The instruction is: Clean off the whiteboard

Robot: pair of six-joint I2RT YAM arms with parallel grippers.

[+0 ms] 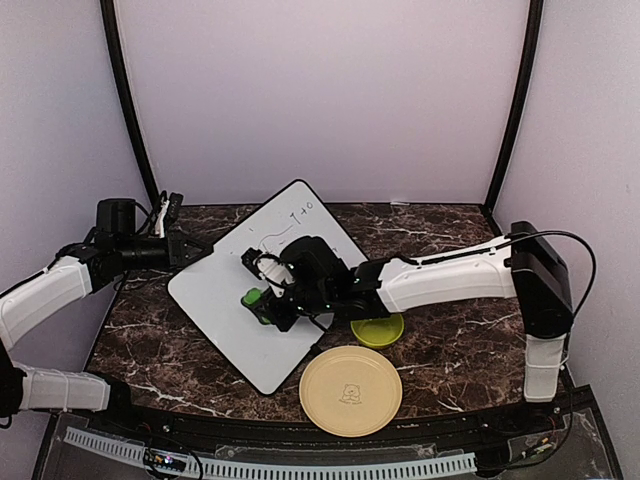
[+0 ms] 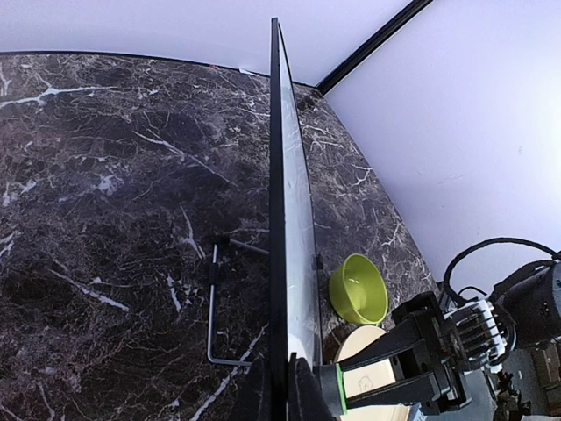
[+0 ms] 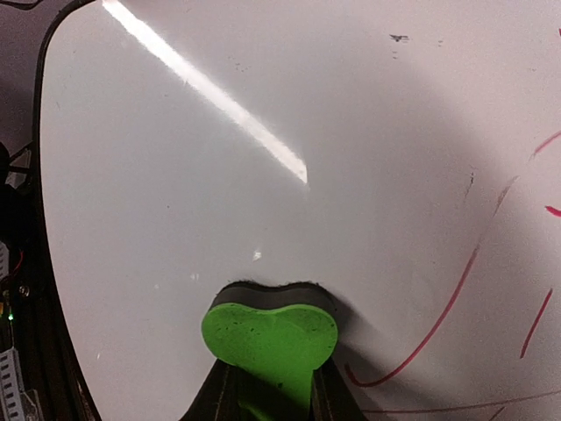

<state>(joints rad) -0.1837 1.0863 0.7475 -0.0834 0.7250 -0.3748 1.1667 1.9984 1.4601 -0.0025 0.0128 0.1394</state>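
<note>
The whiteboard [image 1: 222,300] is a large white board with a black rim, propped at a tilt on the marble table. Marker lines remain near its far corner [image 1: 298,216]. My left gripper [image 1: 186,250] is shut on the board's left edge; the left wrist view shows the board edge-on [image 2: 279,175] between the fingers [image 2: 308,393]. My right gripper [image 1: 268,300] is shut on a green eraser [image 1: 252,298]. In the right wrist view the eraser [image 3: 270,338] presses its dark felt face against the board [image 3: 263,132], just left of red marker lines [image 3: 456,307].
A round beige plate [image 1: 350,390] lies at the near edge, with a green bowl [image 1: 378,330] just behind it, both to the right of the board. A metal wire stand [image 2: 213,307] props the board from behind. Dark side posts frame the table.
</note>
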